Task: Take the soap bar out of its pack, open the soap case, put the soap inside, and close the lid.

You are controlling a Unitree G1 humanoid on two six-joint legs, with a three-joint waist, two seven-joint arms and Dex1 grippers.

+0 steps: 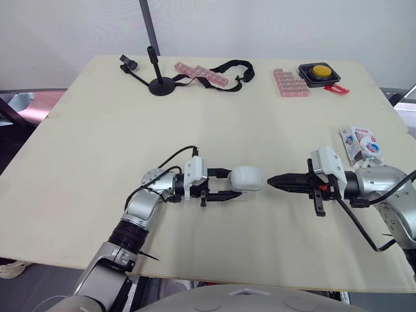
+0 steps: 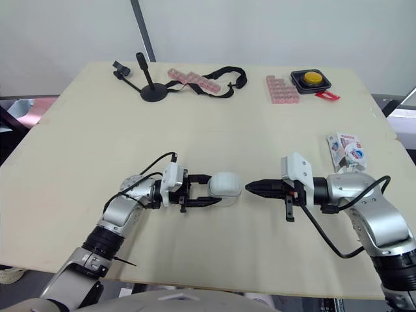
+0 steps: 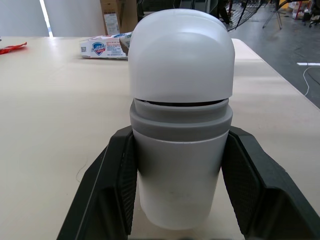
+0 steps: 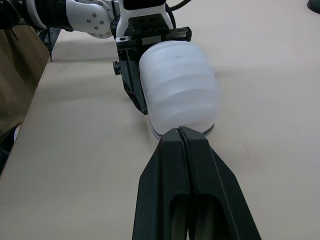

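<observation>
The soap case is held upright a little toward 6 o'clock from the middle of the worktop. The left end effector has closed on it, with one finger pressed to each flank of the base. The left wrist view shows the white lid sitting down over the grey band, with only a thin dark slit between them. The lid looks lowered but perhaps not fully snapped home.

The right end effector is at 3 o'clock of the case. Its fingers are pressed together on nothing, and its tip points at the rounded lid end and is just beside it. I cannot tell whether it touches.

The soap pack lies well apart at the 3 o'clock edge of the worktop. It is crumpled and looks torn open at one end.

No loose bar shows on the worktop. With the pack open and the lid down, the unpacking, opening and loading steps appear to be done, though the inside of the case is hidden, so the soap cannot be confirmed there. What seems left is the last press to seat the lid, most likely a push from the right tip against the left arm's hold, followed by letting go.
</observation>
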